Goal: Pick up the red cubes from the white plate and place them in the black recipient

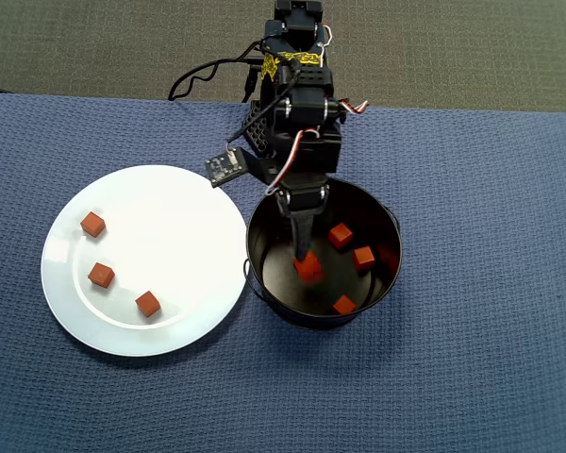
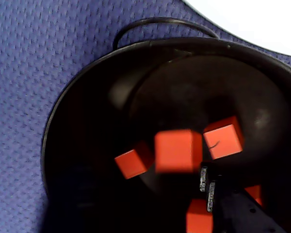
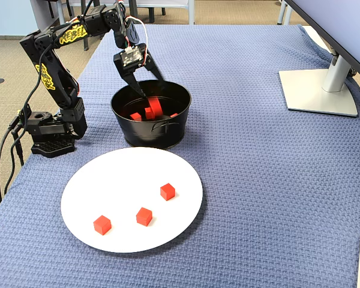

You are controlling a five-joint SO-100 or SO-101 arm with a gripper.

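Observation:
Three red cubes (image 1: 92, 224) (image 1: 101, 275) (image 1: 148, 303) lie on the white plate (image 1: 170, 193), also seen in the fixed view (image 3: 132, 180). The black pot (image 1: 264, 283) stands right of the plate in the overhead view and holds several red cubes (image 1: 340, 235) (image 1: 363, 257) (image 1: 344, 304). My gripper (image 1: 307, 247) reaches down into the pot with its jaws apart. One more red cube (image 1: 308, 268) sits just below its tip. In the wrist view this cube (image 2: 178, 150) is blurred and lies free, left of the one visible finger (image 2: 208, 187). The other finger is lost in the dark.
The blue woven cloth (image 1: 472, 189) covers the table. The arm's base (image 3: 48, 138) stands left of the pot in the fixed view. A monitor stand (image 3: 318, 90) is at the far right. A small circuit board (image 1: 224, 165) hangs from the arm over the plate's rim.

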